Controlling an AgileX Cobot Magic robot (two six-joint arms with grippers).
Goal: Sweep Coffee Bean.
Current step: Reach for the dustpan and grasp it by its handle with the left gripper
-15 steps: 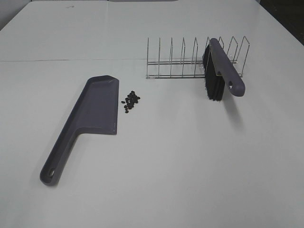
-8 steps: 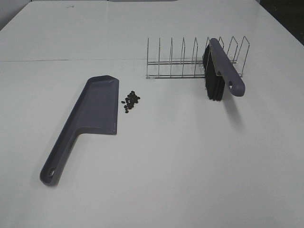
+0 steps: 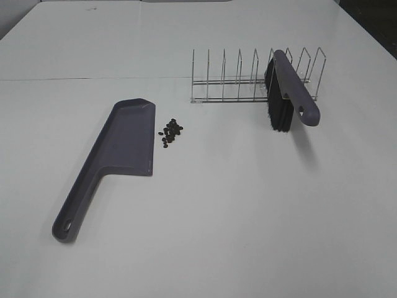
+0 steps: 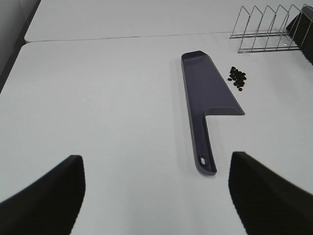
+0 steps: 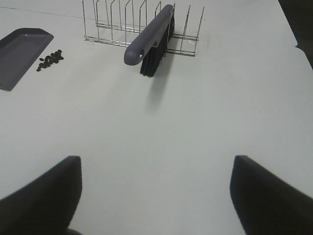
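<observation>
Overhead, a purple-grey plastic dustpan (image 3: 127, 139) lies flat on the matte white table (image 3: 248, 217). Its low long edge faces a tight cluster of coffee beans (image 3: 171, 131) just beside it. The beans are small, dark and oval, and seem placed for a short sweep into the pan. A brush (image 3: 290, 92) of matching plastic, black bristles downward, leans in a thin wire rack (image 3: 236, 81) well apart from the beans, its holed handle jutting out as if to offer a grip.

From the left wrist, the left gripper (image 4: 155, 161) stands spread wide with nothing between its dark fingers, and the dustpan's long handle points toward it.

From the right wrist, the right gripper (image 5: 156, 159) is equally wide and empty, facing the brush. Whether the brush sits between two wires or merely against them is hard to tell.
</observation>
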